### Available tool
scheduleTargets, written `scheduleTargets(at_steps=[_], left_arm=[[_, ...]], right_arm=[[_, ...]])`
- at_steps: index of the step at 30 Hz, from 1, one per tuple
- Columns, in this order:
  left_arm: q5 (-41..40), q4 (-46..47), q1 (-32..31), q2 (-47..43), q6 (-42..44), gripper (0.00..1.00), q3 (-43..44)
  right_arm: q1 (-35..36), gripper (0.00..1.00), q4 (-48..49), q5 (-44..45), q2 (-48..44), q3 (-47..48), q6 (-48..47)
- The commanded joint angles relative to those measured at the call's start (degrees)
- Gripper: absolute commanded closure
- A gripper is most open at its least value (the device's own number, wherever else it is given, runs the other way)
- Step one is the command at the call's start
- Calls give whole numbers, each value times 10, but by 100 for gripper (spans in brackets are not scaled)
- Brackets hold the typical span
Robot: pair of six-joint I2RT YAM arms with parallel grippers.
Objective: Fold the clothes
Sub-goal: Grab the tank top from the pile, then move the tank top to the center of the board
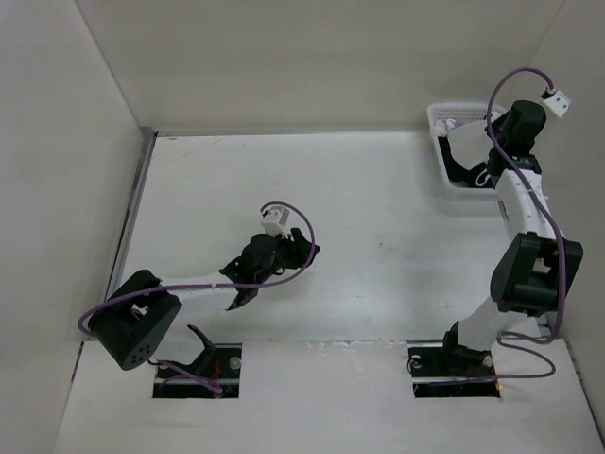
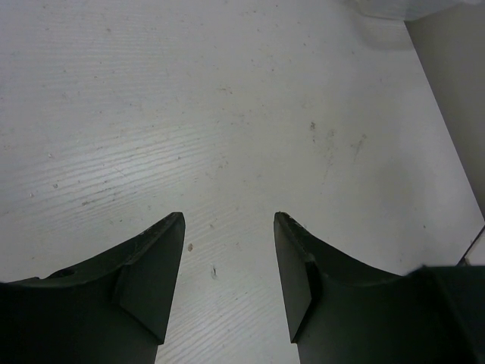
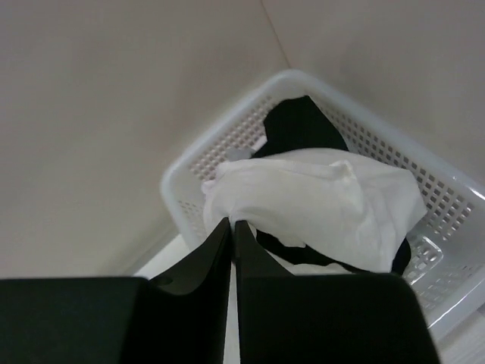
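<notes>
We count one white camisole [image 3: 318, 197] lying over one black garment [image 3: 299, 125] in one mesh basket [image 3: 189, 168], the right gripper [image 3: 231, 224] pinched on its edge, the left gripper [image 2: 229, 218] spread apart above the table [image 2: 151, 114].

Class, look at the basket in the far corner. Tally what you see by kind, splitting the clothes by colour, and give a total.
white top: 1
black garment: 1
basket: 1
Total: 3
</notes>
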Motion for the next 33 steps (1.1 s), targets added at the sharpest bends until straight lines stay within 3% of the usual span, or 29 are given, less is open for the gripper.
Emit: scheduleTargets(at_steps=[1,8,13,20,25,29,33], left_arm=[[11,34,0,-6,-5,51,2],[12,31,37,-23,-32,52,-5],[12,-2,85,-104,-62,52,-23],[6,-128,176,-290,-84,51,-50],[-2,-178,202,-349,-86,50,-53],[-7,-171,205,-300,-76,50,-44],[-9,-156,209,-241,-76,51,-33]], right_arm=[[21,93,33,-1,-66,-19,11],[134,95,22,-39,-187,9,15],[233,92,11,-59,-266,12,15],[386,93,9,-54,-428,-179,43],[514,93,3,-22,-521,-290,107],[548,93,32,-31,-430,-294,120],[481,96,92,-91,-213,-220,133]])
